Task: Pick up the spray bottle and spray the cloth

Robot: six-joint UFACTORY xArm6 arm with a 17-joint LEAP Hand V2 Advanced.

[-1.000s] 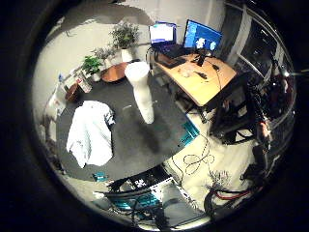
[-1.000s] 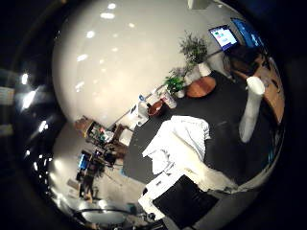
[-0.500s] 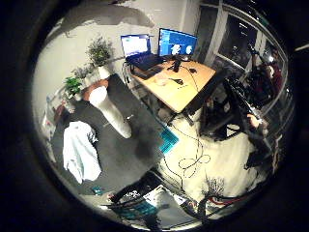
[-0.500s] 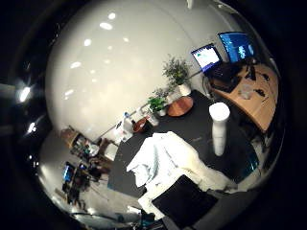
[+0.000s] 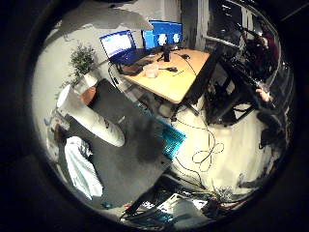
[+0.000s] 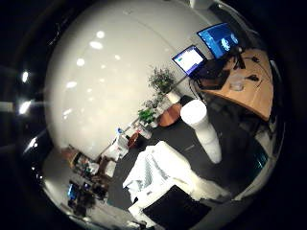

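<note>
A tall white spray bottle (image 6: 200, 130) stands upright on a dark table (image 5: 140, 145). A crumpled white cloth (image 6: 159, 172) lies on the same table a short way from the bottle. The right little finger side palm view also shows the bottle (image 5: 93, 118) and the cloth (image 5: 83, 166). My hand is above the table, away from both things. A black and white part of the hand (image 6: 178, 208) shows at the edge of the thumb side view, by the cloth. The fingers do not show.
A wooden desk (image 5: 179, 77) with a laptop and monitors (image 5: 164, 35) stands beyond the dark table. Potted plants (image 5: 82, 60) stand at the table's far end. A black chair (image 5: 230, 92) and a teal object (image 5: 174, 143) are on the floor.
The whole picture has swung in both views, so the camera has moved. The bottle looks somewhat larger now. The bottle and the cloth keep their places on the table.
</note>
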